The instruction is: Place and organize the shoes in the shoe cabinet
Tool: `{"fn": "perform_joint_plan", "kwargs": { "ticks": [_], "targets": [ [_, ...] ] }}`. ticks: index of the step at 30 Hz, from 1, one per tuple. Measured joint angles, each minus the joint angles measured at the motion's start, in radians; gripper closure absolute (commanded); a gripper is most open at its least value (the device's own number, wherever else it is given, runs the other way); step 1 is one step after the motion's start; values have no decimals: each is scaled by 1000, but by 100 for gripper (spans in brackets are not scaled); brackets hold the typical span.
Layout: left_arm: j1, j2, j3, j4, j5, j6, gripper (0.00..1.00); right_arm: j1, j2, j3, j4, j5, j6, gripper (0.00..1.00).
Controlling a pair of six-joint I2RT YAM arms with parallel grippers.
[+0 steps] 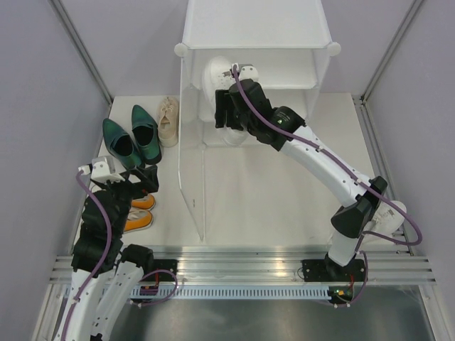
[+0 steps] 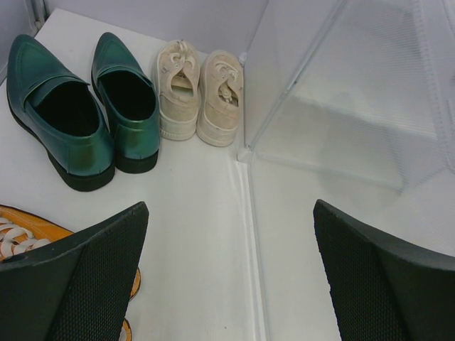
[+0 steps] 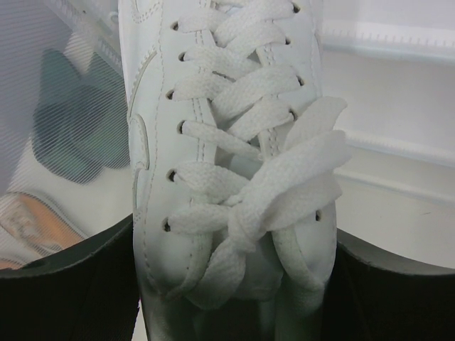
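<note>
- Right gripper (image 1: 229, 114) pinches the white sneaker (image 3: 227, 142); set it level (no tilt) toward twelve o'clock in the shoe cabinet (image 1: 256, 25)
- Left gripper (image 2: 231, 277) hangs spread

Dark green heels (image 2: 71, 131): glossy, smooth, leather-like.
Cream sneakers (image 2: 199, 92): matt woven cloth, ridged rubbery soles.
White sneaker (image 3: 153, 106): smooth, faintly shiny upper; flat woven laces.
Shoe cabinet (image 2: 355, 99): translucent, finely ribbed plastic panel.
Left gripper (image 2: 231, 206) pads (image 2: 92, 284): black, matt, dimpled.

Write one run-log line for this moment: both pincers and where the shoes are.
left pincer: open, above orange sneakers | right pincer: holds white sneaker in front of shoe cabinet shelves | green heels, cream sneakers: outside, left of cabinet
</note>
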Motion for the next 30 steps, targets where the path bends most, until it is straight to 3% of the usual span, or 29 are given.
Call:
{"fn": "perform_joint_plan", "kwargs": {
  "ticks": [15,21,30],
  "targets": [
    [-7,3,-1,0,2,0,0,-16,69,167,-22,-39,-24,99],
    [-7,6,-1,0,2,0,0,-16,-23,7,-22,-93,-28,99],
    [-7,10,-1,0,1,0,0,10,-331,-301,11,-173,-53,99]
  ]
}}
